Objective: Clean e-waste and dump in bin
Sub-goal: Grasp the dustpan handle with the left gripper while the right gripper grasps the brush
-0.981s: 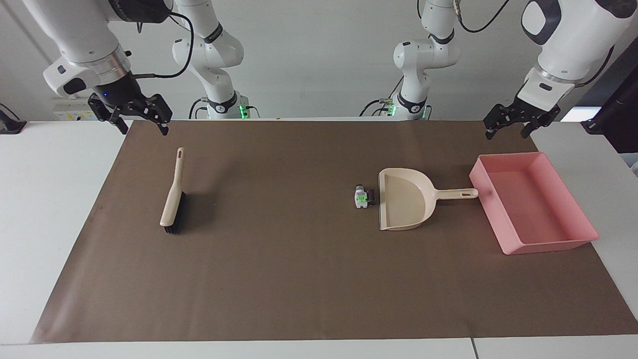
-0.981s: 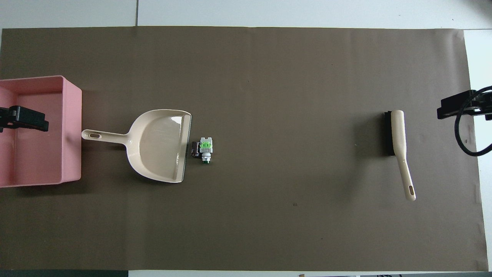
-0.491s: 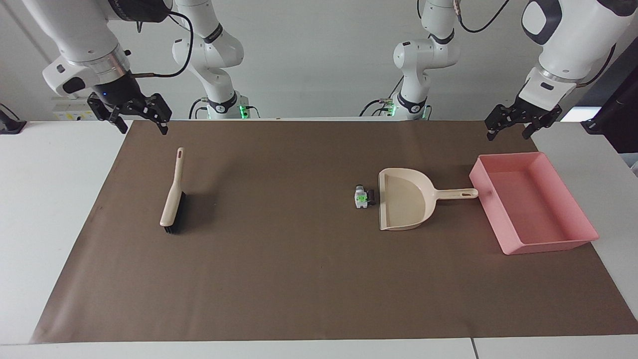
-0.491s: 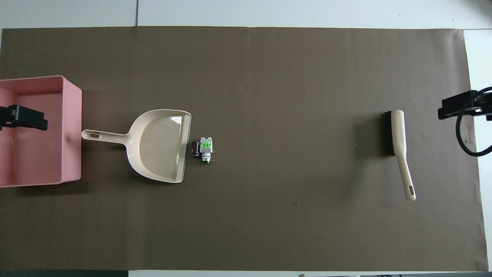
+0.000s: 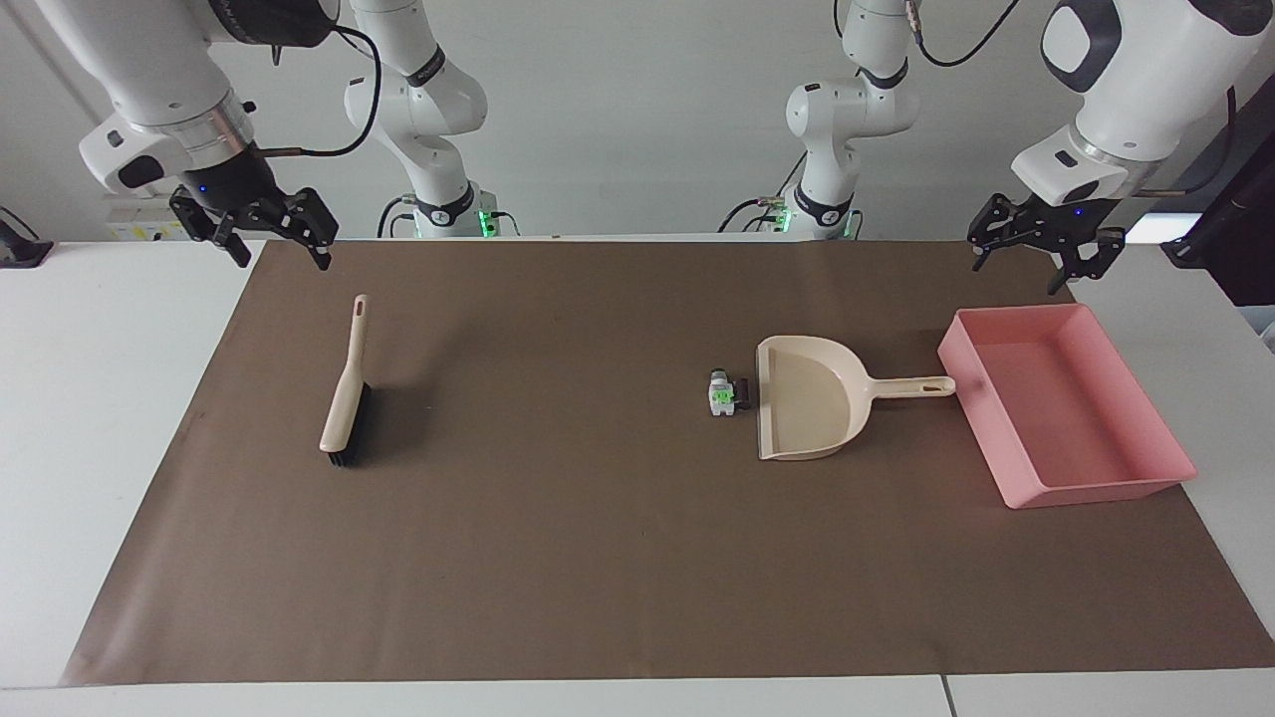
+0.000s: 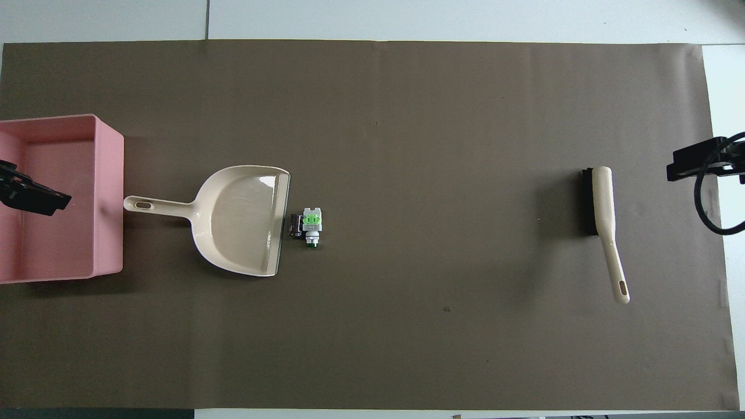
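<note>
Facing view: left claw (image 5: 1034, 257) wide, empty, raised over bin (image 5: 1016, 438) edge. Right claw (image 5: 269, 244) wide, empty, over brush (image 5: 346, 388) end of table. E-waste (image 5: 724, 393) touching dustpan (image 5: 809, 398) lip, well apart from both claws.

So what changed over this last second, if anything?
The left gripper has turned at the wrist above the bin's end nearest the robots. The right gripper has drifted slightly toward its end of the table. Both are empty. The dustpan and the e-waste stayed put.
</note>
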